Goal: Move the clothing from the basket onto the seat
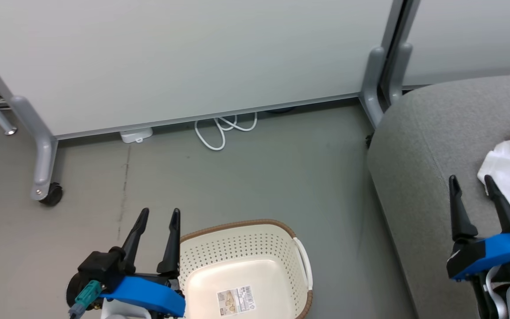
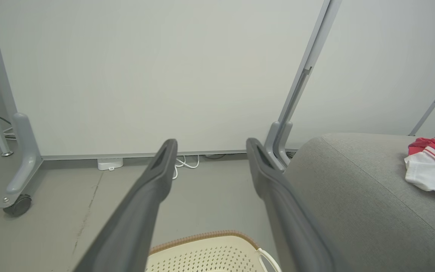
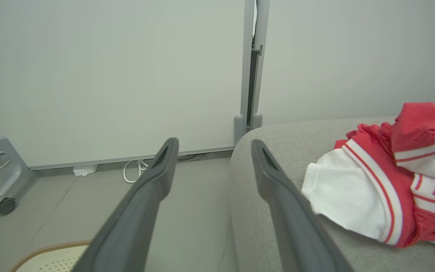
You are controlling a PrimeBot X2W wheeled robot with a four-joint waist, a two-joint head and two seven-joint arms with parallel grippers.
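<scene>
Grey seat [image 1: 414, 177] under red-white clothing [image 1: 509, 170]

One basket [image 1: 237, 250], one seat [image 1: 419, 150], two hands [image 1: 160, 211] [image 1: 471, 178].

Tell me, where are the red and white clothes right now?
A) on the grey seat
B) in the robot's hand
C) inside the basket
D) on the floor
A: the clothing lies in a heap on the grey seat, and the basket on the floor has no fabric in the part that shows.

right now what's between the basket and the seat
Just bare grey floor, nothing lying on it, between the basket and the seat; the head view shows it.
</scene>
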